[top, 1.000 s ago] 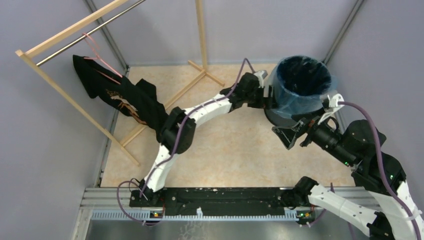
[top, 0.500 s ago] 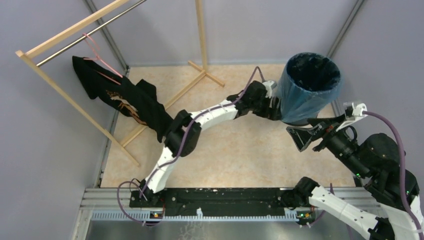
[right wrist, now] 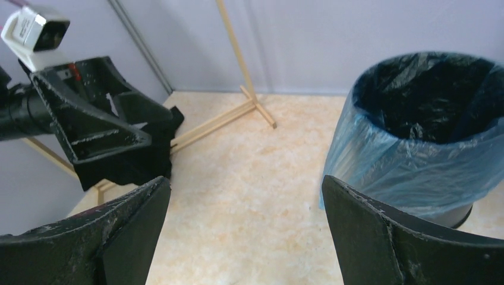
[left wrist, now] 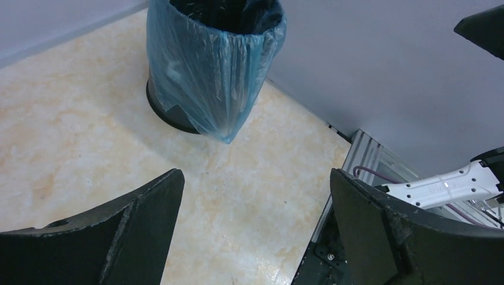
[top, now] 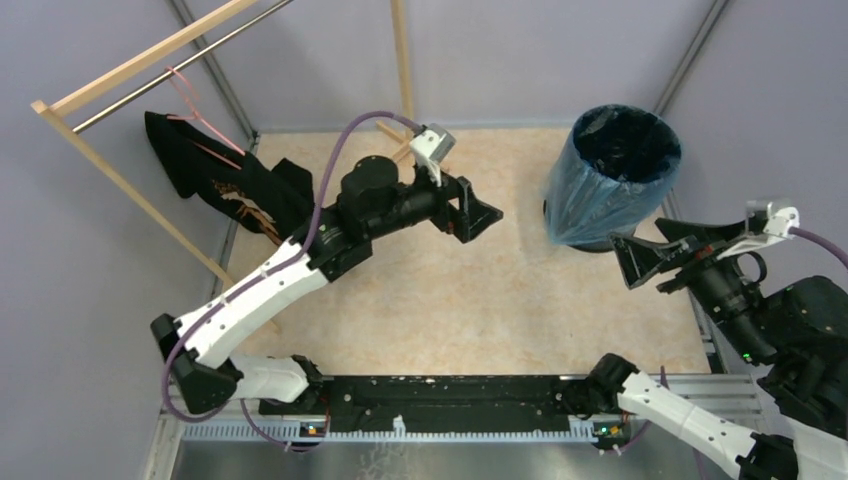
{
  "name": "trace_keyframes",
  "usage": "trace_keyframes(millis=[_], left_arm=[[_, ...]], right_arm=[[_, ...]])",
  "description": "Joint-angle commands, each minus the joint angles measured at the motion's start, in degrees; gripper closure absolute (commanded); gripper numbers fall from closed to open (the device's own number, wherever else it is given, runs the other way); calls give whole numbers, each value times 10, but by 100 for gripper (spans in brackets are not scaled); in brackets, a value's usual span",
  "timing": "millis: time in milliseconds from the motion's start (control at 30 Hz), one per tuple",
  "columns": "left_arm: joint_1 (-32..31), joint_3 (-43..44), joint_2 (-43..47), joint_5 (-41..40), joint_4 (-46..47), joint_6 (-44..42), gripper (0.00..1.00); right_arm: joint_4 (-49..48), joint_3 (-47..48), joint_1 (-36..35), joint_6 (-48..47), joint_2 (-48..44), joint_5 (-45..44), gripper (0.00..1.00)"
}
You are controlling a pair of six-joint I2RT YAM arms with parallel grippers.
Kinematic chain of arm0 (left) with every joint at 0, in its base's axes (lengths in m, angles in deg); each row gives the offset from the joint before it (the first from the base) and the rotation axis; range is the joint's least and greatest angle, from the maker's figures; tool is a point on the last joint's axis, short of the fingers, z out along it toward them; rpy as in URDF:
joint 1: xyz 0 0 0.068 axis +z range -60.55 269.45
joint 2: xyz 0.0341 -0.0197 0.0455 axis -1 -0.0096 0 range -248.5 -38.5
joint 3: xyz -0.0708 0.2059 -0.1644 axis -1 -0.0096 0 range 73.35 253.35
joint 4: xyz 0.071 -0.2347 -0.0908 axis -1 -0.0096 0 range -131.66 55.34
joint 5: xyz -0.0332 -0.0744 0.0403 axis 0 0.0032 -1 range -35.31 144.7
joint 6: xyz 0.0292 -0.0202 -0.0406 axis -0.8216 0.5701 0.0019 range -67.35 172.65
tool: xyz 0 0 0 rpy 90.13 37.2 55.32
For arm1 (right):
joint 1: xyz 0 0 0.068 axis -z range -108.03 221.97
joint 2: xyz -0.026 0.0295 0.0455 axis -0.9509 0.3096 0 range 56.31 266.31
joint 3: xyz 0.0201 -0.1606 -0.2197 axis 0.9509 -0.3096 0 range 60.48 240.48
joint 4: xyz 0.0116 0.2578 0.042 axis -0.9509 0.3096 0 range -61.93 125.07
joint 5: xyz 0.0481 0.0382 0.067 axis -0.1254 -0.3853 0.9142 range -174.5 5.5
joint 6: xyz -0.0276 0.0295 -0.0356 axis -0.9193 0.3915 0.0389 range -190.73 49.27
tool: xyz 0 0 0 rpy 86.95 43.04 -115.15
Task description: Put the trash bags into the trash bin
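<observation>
The bag [top: 585, 195] is seen lining the bin [left wrist: 161, 110] at the far right, its skirt folded over the rim, so the task is judged all but done. The left gripper [top: 480, 208] and right gripper [top: 628, 262] are held spread wide and empty, apart from the bin. Garment [top: 255, 200] and rack [top: 400, 60] are set far left, and no obstruction is seen.

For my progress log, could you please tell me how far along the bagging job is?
Done: the bag lines the bin, its edge folded over the rim. In hand: nothing; the left gripper and right gripper are open, away from the bin. Left: apparently nothing.
</observation>
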Motion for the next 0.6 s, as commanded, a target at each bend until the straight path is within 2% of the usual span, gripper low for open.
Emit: trace_keyframes(millis=[0,167,567], left_arm=[[-1,-22,52,-8,35,-21,1],[-1,6,153,-42,9,-71,1],[-1,-12,345,-125,-5,-173,1]], right_arm=[[-2,56,-8,-7,37,2,1],[-9,94,-8,15,36,55,1],[-14,109,-8,26,76,47,1]])
